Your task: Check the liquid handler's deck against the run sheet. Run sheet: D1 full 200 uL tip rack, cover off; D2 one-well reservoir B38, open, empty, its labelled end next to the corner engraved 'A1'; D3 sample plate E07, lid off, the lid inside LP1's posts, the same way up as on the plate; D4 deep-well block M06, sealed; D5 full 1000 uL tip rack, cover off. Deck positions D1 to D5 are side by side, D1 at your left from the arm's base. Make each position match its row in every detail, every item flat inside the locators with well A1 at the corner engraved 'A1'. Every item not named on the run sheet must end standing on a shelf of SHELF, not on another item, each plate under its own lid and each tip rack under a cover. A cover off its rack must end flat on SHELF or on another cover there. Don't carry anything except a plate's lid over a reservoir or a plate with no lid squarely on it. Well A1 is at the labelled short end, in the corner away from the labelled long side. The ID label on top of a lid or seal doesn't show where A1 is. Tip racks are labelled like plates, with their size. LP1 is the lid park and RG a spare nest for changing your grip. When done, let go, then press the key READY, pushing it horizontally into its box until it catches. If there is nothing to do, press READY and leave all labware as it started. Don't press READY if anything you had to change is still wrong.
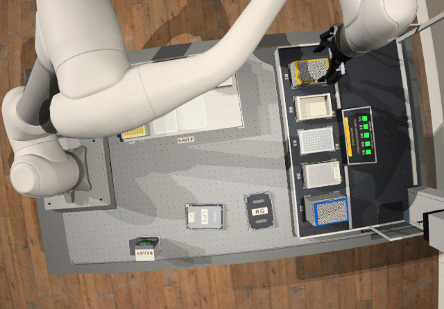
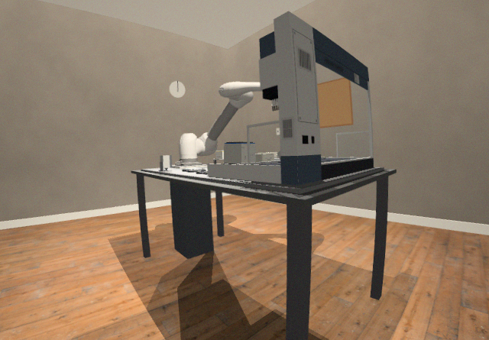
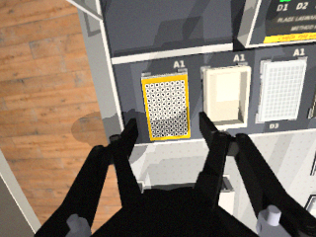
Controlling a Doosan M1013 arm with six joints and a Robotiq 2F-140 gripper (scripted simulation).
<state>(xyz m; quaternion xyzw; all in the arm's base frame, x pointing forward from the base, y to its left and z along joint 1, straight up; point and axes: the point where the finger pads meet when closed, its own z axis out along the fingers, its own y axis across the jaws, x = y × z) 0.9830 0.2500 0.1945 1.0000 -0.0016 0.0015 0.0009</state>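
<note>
My gripper (image 1: 329,57) hangs open and empty above the far side of D1; in the wrist view its fingers straddle the near end of the yellow-framed tip rack (image 3: 166,109) without touching it. That rack (image 1: 311,70) sits uncovered in D1. An open cream reservoir (image 1: 313,106) is in D2, a white well plate without a lid (image 1: 316,139) in D3, a sealed white block (image 1: 321,173) in D4, and an uncovered blue-framed tip rack (image 1: 328,210) in D5. A flat lid lies in LP1 (image 1: 205,216).
SHELF (image 1: 200,113) holds pale covers and a yellow-topped item (image 1: 134,132) at its end, partly hidden by my arm. The RG nest (image 1: 260,211) is empty. The READY key (image 1: 144,248) stands at the table's edge. A status panel (image 1: 358,135) shows green lights.
</note>
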